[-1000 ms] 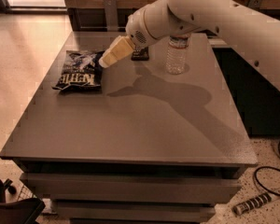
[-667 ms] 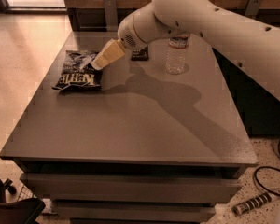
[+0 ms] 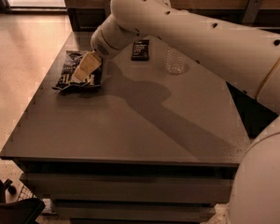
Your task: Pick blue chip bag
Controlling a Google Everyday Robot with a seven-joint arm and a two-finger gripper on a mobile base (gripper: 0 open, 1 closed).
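Observation:
The blue chip bag (image 3: 70,73) is dark navy with white lettering and lies flat near the left edge of the grey table (image 3: 130,125). My gripper (image 3: 83,71) reaches down from the big white arm (image 3: 186,27) and sits right over the bag's right half, covering part of the lettering. I cannot tell whether it touches the bag.
A small flat black bar packet (image 3: 140,49) lies at the back middle of the table. A clear plastic bottle (image 3: 175,59) stands to its right. Dark cabinets run along the back wall. Tan floor lies to the left of the table.
The arm has swung left and down; the gripper has gone from beside the bag's upper right corner to over the bag. The bag has not moved.

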